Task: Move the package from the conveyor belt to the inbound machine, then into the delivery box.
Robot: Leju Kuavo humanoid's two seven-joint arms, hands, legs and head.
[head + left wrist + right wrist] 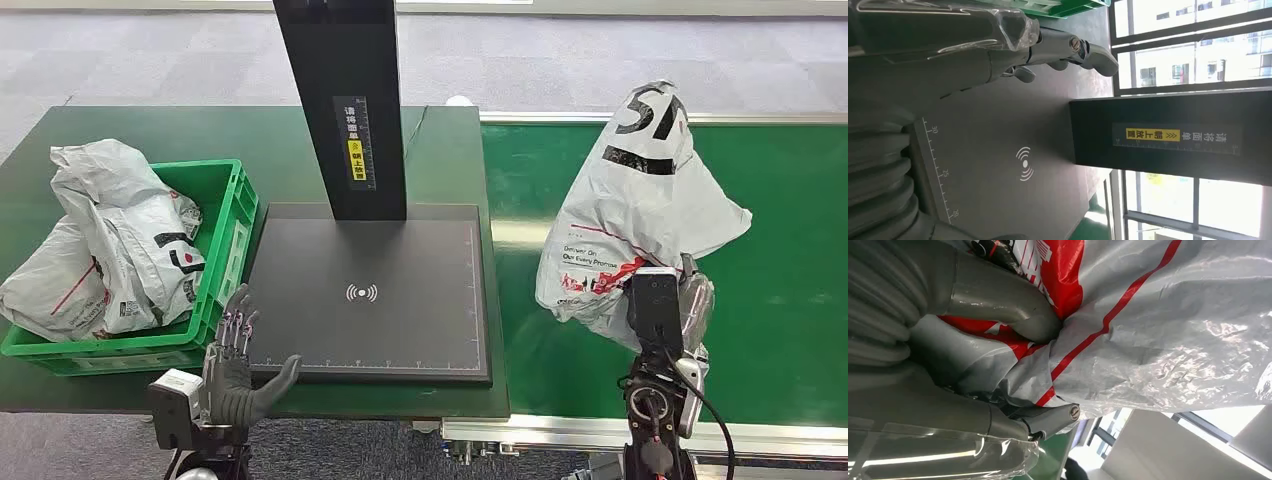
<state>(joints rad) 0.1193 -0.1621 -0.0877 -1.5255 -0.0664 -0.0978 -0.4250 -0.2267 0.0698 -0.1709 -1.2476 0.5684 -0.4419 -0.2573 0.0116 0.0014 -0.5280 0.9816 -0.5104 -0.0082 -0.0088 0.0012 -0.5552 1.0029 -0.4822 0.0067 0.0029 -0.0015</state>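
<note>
Grey plastic film, striped in red, bunches between the thumb and fingers [1038,325] of the robot's right hand [690,305], which grasps the package [640,200] by its near, lower corner above the green conveyor belt [790,300]. The bulk of the bag rises beyond the fingertips, away from the robot, and looks to hang from that single pinch of loose film. The left hand [235,370] holds nothing, its fingers spread apart at the near edge of the inbound machine [400,260], whose black platform lies just beyond them, with the green delivery box [215,200], already holding other bags, off to their outer side. The risk, by the look of it: the slick film could slide out of the pinch as the bag swings sideways toward the platform, or the sagging bulk could catch the platform's rim or the upright black column [345,100] and be dragged from the fingers.
</note>
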